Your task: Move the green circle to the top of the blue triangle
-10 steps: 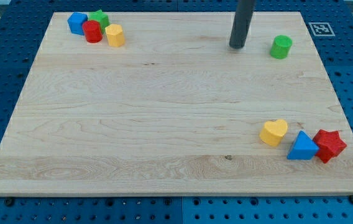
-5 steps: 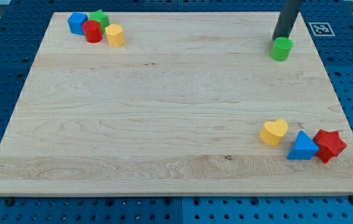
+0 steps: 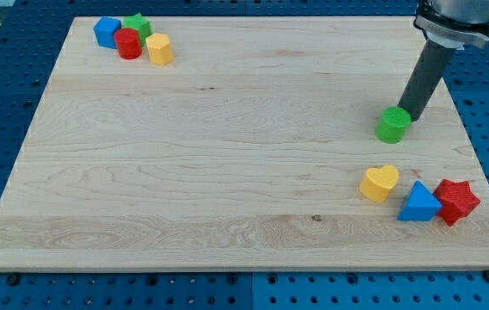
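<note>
The green circle (image 3: pixel 392 126) lies at the board's right, in the middle of its height. My tip (image 3: pixel 410 118) touches its upper right side. The blue triangle (image 3: pixel 417 203) sits lower, near the view's bottom right, between a yellow heart (image 3: pixel 379 182) on its left and a red star (image 3: pixel 456 201) on its right. The green circle is above the blue triangle and a little to its left, with a gap between them.
A cluster sits at the view's top left: a blue block (image 3: pixel 106 32), a red cylinder (image 3: pixel 127 43), a green star (image 3: pixel 138 26) and a yellow block (image 3: pixel 159 49). A marker tag (image 3: pixel 443 39) is at the board's top right corner.
My tip moved right to the green circle, then pushed it down the board toward the blue triangle. The other blocks stayed put.
</note>
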Motion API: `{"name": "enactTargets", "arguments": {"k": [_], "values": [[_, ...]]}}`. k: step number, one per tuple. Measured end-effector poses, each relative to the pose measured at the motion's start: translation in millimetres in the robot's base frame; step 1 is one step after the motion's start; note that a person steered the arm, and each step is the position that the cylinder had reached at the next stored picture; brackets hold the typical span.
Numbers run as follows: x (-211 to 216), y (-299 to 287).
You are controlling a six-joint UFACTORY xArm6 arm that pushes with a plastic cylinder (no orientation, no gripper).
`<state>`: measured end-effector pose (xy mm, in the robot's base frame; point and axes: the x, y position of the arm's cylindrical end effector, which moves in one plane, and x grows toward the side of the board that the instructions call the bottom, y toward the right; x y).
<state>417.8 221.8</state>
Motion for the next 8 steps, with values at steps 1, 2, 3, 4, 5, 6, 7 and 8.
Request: {"name": "enactTargets", "arguments": {"k": [1,2,3,4,5,6,7,8], "values": [[0,-7],[-1,-23],[-5,-31],[7,-34],[19,-41],[19,-57],[27,-68],[37,-68]]}}
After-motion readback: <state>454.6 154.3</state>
